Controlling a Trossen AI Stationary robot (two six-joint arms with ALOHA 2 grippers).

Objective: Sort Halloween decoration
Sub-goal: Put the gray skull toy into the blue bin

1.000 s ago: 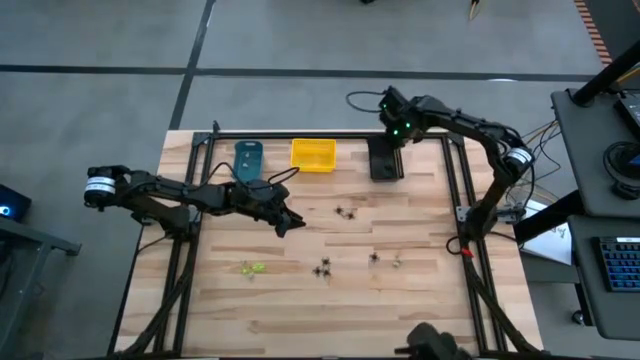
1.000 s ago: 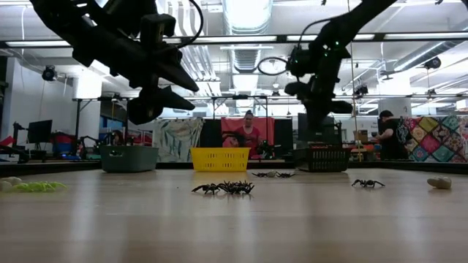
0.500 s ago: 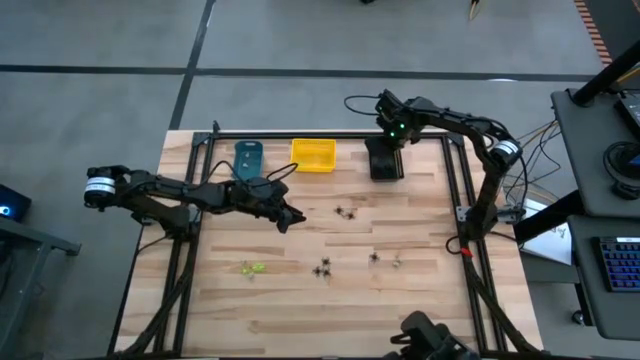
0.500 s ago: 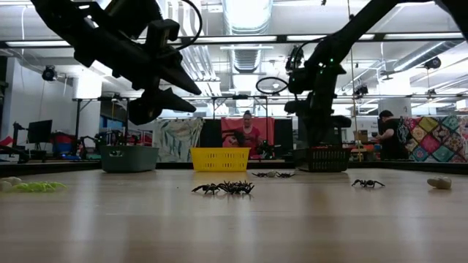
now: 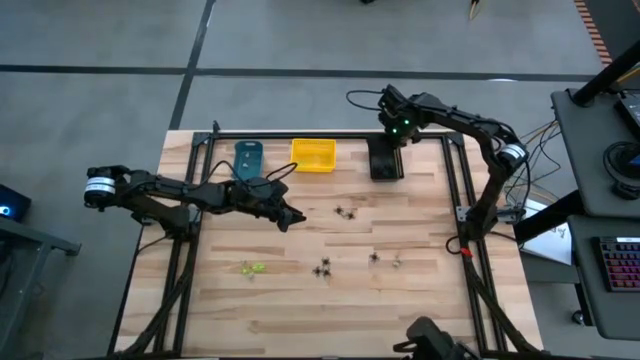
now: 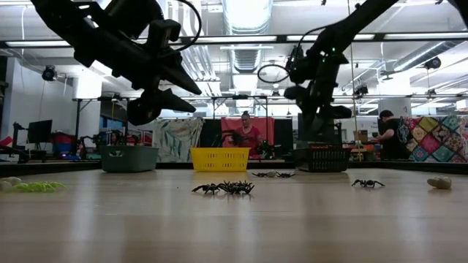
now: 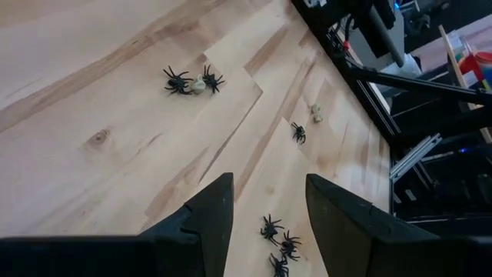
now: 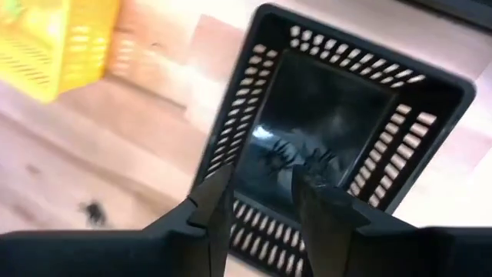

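Observation:
Small black spider decorations lie on the wooden table: one pair (image 5: 345, 212), a cluster (image 5: 322, 268) and a single one (image 5: 374, 257). A pale one (image 5: 397, 262) and a yellow-green one (image 5: 252, 268) lie there too. My left gripper (image 7: 269, 208) hovers open above the table's middle, left of the pair (image 7: 192, 79). My right gripper (image 8: 261, 200) hangs open over the black bin (image 5: 385, 160) at the far edge. Black spiders (image 8: 288, 158) lie on the bin's floor.
A teal bin (image 5: 248, 158) and a yellow bin (image 5: 313, 154) stand along the far edge, left of the black bin. A black metal frame (image 5: 462, 200) borders the table. People show in the room beyond the table in the low view.
My right gripper dipped toward the black bin and came back up above it. My left arm has barely moved.

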